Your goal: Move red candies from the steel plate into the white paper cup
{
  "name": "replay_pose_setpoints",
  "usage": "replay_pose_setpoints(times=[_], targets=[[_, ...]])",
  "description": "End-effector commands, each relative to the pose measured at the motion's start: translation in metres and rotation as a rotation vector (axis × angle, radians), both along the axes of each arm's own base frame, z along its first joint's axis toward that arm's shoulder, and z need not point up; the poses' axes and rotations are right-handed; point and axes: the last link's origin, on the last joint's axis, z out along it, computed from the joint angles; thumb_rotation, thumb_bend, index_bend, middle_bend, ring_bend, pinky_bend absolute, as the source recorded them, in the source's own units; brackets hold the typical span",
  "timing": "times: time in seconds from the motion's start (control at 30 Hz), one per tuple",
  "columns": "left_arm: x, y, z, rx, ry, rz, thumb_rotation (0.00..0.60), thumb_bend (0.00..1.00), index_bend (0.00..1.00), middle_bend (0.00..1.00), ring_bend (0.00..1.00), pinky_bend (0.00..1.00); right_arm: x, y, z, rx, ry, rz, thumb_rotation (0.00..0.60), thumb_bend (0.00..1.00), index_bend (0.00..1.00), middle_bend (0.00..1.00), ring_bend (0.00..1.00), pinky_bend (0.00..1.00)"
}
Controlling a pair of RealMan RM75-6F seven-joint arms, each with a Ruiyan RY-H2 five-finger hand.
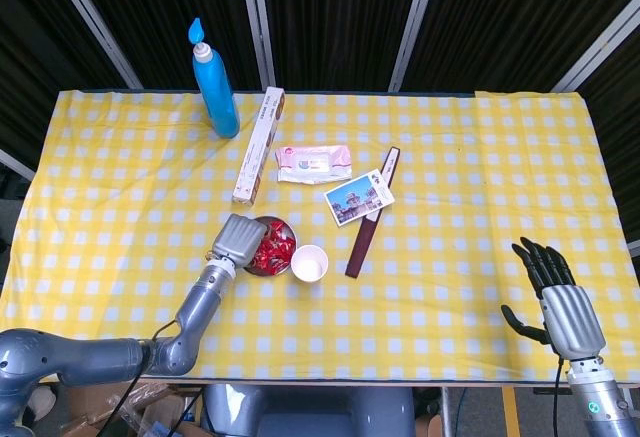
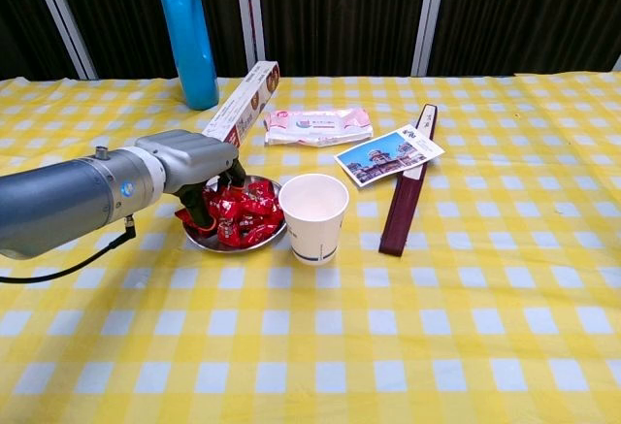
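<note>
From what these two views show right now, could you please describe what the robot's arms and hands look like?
Both arms are smooth grey-silver metal tubes. The left arm bears a small round blue mark and trails a thin black cable beneath it. The left hand has a ribbed silver back and orange-tipped fingers. The right hand has the same ribbed silver back, with black fingers.

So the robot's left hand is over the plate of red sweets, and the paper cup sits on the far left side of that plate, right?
Not quite. The left hand is indeed over the steel plate of red candies, but the white paper cup stands just to the plate's right, as the chest view shows.
</note>
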Motion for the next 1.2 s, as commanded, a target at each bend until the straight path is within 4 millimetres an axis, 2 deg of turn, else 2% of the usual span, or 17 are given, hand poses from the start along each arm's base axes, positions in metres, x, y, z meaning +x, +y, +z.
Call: replay_pose_setpoints(times=[0.03,0.37,0.73,0.97,1.2], targets=[[0.002,0.001,-0.001,0.019,-0.011,-0.013,0.600,0.48,0.53,0.56,0.85,0.92,0.000,0.000,0.000,0.001,0.001,0.000,0.600,0.39,0.00,0.00,0.00,0.00],[0.005,0.008,0.014,0.064,-0.029,-0.035,0.600,0.50,0.55,0.59,0.85,0.92,0.000,0.000,0.000,-0.001,-0.001,0.001,0.600,0.39,0.00,0.00,0.00,0.00],[0.010,0.013,0.045,0.119,-0.063,-0.047,0.600,0.50,0.55,0.59,0.85,0.92,0.001,0.001,-0.001,0.001,0.001,0.004,0.600,0.39,0.00,0.00,0.00,0.00],[0.032,0.006,0.059,0.119,-0.135,-0.090,0.600,0.50,0.55,0.59,0.85,0.92,0.001,0.000,0.000,-0.002,0.003,0.004,0.600,0.39,0.00,0.00,0.00,0.00],[0.066,-0.012,0.051,0.054,-0.196,-0.181,0.600,0.50,0.54,0.59,0.85,0.92,0.001,0.000,0.000,-0.005,0.002,0.003,0.600,0.39,0.00,0.00,0.00,0.00]])
